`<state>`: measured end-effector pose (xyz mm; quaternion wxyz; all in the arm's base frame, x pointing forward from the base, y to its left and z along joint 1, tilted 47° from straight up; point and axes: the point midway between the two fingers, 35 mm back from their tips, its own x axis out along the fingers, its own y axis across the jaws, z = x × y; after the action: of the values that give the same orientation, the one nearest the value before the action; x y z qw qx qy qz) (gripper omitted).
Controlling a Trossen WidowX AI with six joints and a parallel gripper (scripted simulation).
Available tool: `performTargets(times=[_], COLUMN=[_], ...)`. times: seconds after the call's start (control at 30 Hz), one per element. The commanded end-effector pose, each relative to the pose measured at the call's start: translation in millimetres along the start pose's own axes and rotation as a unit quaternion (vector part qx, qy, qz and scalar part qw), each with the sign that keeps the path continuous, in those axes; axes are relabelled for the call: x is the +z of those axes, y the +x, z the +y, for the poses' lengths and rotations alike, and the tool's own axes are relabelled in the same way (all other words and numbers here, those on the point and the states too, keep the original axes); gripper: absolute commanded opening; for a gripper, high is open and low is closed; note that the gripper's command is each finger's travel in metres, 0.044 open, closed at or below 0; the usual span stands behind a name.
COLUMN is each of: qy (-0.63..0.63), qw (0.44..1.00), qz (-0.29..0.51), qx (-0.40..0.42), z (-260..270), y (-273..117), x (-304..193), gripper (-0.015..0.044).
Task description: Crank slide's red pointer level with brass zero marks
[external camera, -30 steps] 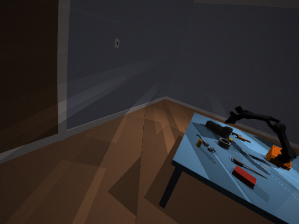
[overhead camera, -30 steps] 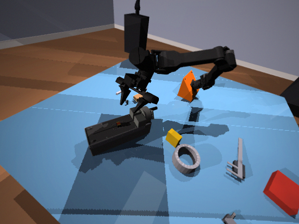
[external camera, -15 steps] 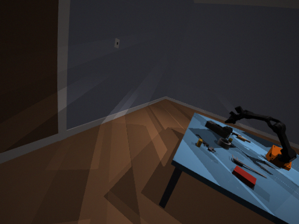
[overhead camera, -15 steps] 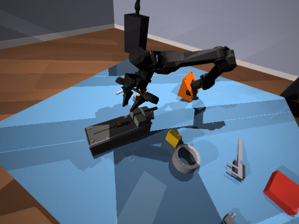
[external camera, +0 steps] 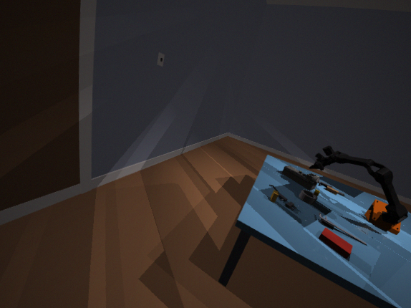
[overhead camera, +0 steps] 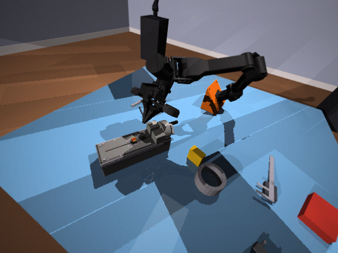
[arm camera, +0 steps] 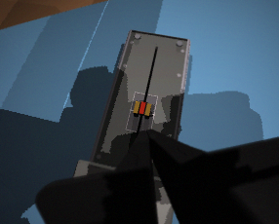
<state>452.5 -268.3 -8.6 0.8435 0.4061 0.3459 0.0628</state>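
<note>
Nearest in the top view, a red block [overhead camera: 319,217] [external camera: 336,243] lies toward one side of the blue table [overhead camera: 44,165] [external camera: 279,225], running out of that picture but wholly inside the table's edge in the exterior view. Just beyond it lies a grey caliper-like tool [overhead camera: 271,173] [external camera: 340,228], its long bar pointing away, with open blue surface between it and the grey ring [overhead camera: 202,186] [external camera: 306,196]. The ring sits close beside a yellow block [overhead camera: 195,156] [external camera: 317,193], and a strip of tabletop separates that block from the machine [overhead camera: 113,150] [external camera: 295,175] [arm camera: 163,73]. The machine's long body stands lengthwise, with room around its slotted end before the table's edge. On its top, the red pointer [overhead camera: 133,139] [arm camera: 142,107] sits between the two brass zero marks [overhead camera: 134,142] [arm camera: 137,107] and looks about level with them; exact alignment cannot be told. The dark crank handle [overhead camera: 173,122] sticks out at the housing end. Above the machine hangs the gripper [overhead camera: 144,121] [external camera: 312,167] [arm camera: 146,135], tips angled down, jaws pressed together on nothing and apart from the handle. Behind it, the black arm [overhead camera: 224,65] [external camera: 358,161] reaches over from its elbow, which is bent high above the orange base [overhead camera: 215,85] [external camera: 376,207], well apart from the machine. Farthest off, pale walls [overhead camera: 235,20] [external camera: 322,68] meet the wooden floor [overhead camera: 73,67] [external camera: 143,229].
</note>
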Motion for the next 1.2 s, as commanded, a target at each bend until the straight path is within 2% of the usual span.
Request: performTargets(times=[0.0, 0.2, 0.77, 0.8, 1.17], qy=[0.0, 0.0, 0.0, 0.0, 0.0], qw=[1.0, 1.0, 1.0, 1.0, 1.0], qz=[0.0, 0.0, 0.0, 0.0, 0.0], qx=[0.0, 0.0, 0.0, 0.0, 0.0], z=[0.0, 0.0, 0.0, 0.0, 0.0], y=[0.0, 0.0, 0.0, 0.0, 0.0], x=[0.0, 0.0, 0.0, 0.0, 0.0], gripper=[0.0, 0.0, 0.044, 0.044, 0.0151])
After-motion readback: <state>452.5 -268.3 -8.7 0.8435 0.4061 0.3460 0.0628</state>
